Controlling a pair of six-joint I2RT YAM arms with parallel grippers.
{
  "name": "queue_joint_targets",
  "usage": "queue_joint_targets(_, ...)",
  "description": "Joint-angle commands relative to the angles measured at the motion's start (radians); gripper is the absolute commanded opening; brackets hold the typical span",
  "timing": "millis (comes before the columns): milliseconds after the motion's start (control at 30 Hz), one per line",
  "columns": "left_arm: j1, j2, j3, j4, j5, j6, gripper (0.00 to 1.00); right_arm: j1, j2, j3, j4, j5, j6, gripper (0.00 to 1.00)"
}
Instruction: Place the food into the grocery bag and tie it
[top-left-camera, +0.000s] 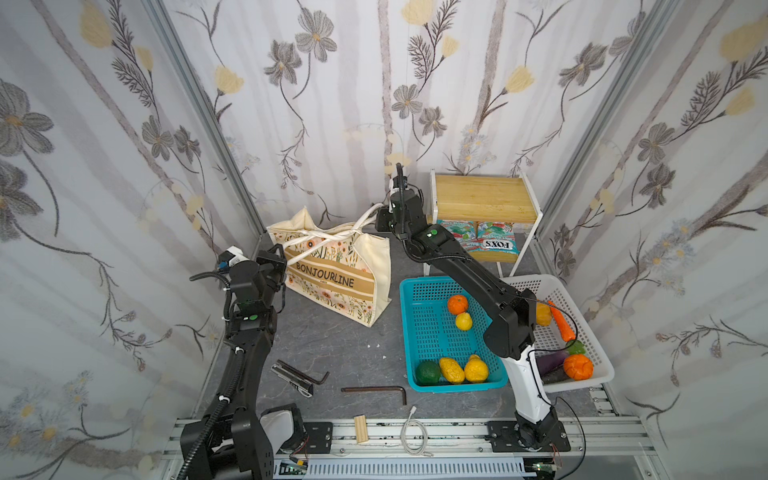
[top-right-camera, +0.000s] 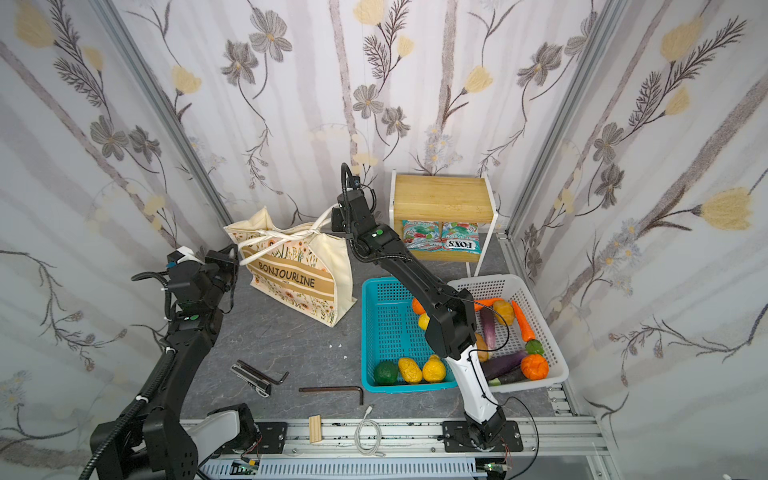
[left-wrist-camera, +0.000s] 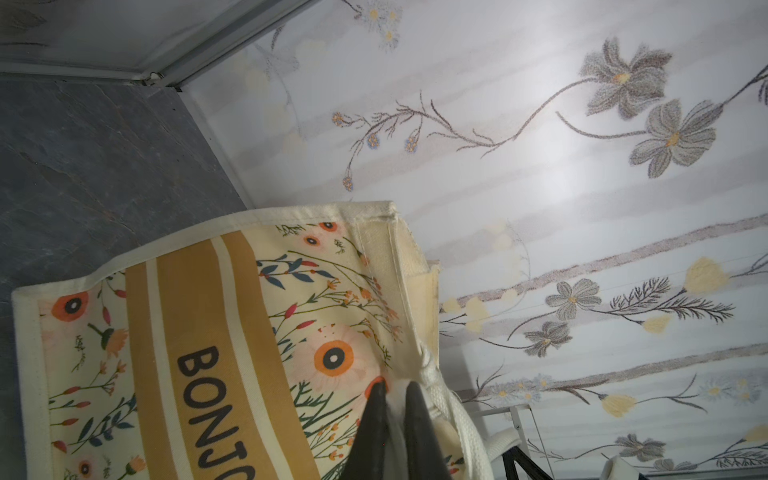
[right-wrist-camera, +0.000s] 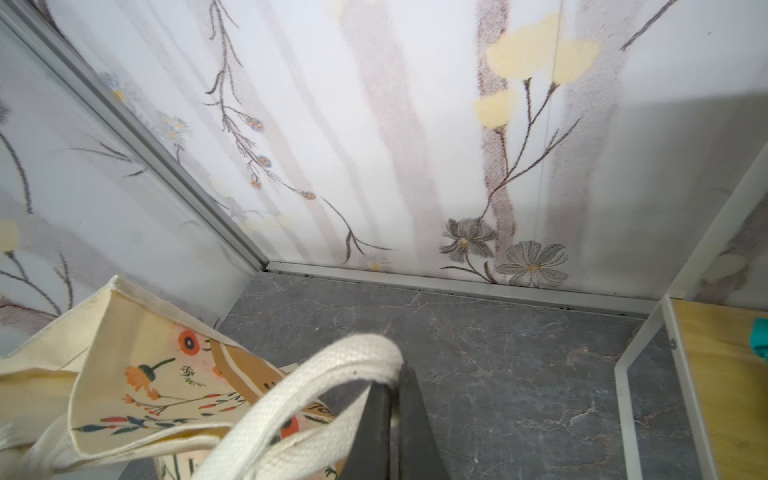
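- left gripper (left-wrist-camera: 395, 388) clamped on a rope handle (left-wrist-camera: 461, 415) of the bag (top-left-camera: 332, 270), white strap pinched between the jaws
- right gripper (right-wrist-camera: 395, 386) clamped on the second handle (right-wrist-camera: 316, 374), the loop bends over its fingertips
- bag stands upright at the back left of the table (top-left-camera: 332, 345), the two handles cross over its mouth at a knot (top-left-camera: 309, 240), the arms on opposite sides of it
- risk: uneven pull would tip or drag the bag, it is light cloth and nothing braces it
- risk: strap sits close to the fingertips in both wrist views, it could slip out under tension and the knot would go slack
- risk: the knot looks like one loose crossing, may fall open once let go
- cannot tell what is inside the bag, the mouth is pinched shut
- fruit (top-left-camera: 457, 304) left in the teal basket (top-left-camera: 405, 332), vegetables (top-left-camera: 561, 320) in the white basket (top-left-camera: 598, 357), snack packets (top-left-camera: 478, 237) on the shelf (top-left-camera: 482, 199), so tying now may leave food outside
- right arm stretches over the teal basket, a low swing back could hit its rim
- allen key (top-left-camera: 374, 390), small tool (top-left-camera: 295, 376), wooden block (top-left-camera: 360, 430) and cable (top-left-camera: 413, 436) lie at the front, well apart from the bag, not in the way
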Motion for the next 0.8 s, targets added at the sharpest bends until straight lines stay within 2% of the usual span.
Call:
queue_joint_targets(0,-0.044,0.009,-0.011,0.051,-0.17,0.006,0.0,-0.025,0.014,0.012,0.055,0.209,-0.033,0.0)
queue_joint_targets(133,-0.053,0.018,-0.027,0.056,-0.181,0.012,0.0,-0.012,0.004,0.002,0.067,0.136,-0.076,0.0)
queue_joint_targets(233,-0.052,0.018,-0.023,0.062,-0.154,0.026,0.04,0.022,-0.039,-0.062,0.128,0.095,-0.148,0.01)
queue_joint_targets(300,-0.053,0.011,-0.017,0.062,-0.14,0.047,0.1,0.044,-0.078,-0.128,0.172,0.067,-0.168,0.14)
queue_joint_targets(433,-0.052,-0.017,-0.015,0.061,-0.125,0.084,0.24,0.07,-0.15,-0.225,0.217,0.065,-0.177,0.24)
queue_joint_targets(500,-0.049,-0.019,-0.011,0.061,-0.097,0.105,0.39,0.075,-0.189,-0.268,0.234,0.045,-0.196,0.35)
queue_joint_targets(567,-0.049,-0.02,-0.013,0.06,-0.072,0.109,0.57,0.076,-0.224,-0.302,0.248,0.006,-0.209,0.42)
queue_joint_targets(667,-0.043,-0.033,-0.024,0.054,-0.066,0.106,0.75,0.081,-0.271,-0.347,0.26,-0.037,-0.217,0.55)
queue_joint_targets(700,-0.04,-0.04,-0.028,0.051,-0.069,0.108,0.85,0.086,-0.287,-0.365,0.263,-0.034,-0.217,0.59)
queue_joint_targets(767,-0.029,-0.056,-0.03,0.039,-0.071,0.12,1.0,0.098,-0.326,-0.403,0.282,-0.028,-0.226,0.62)
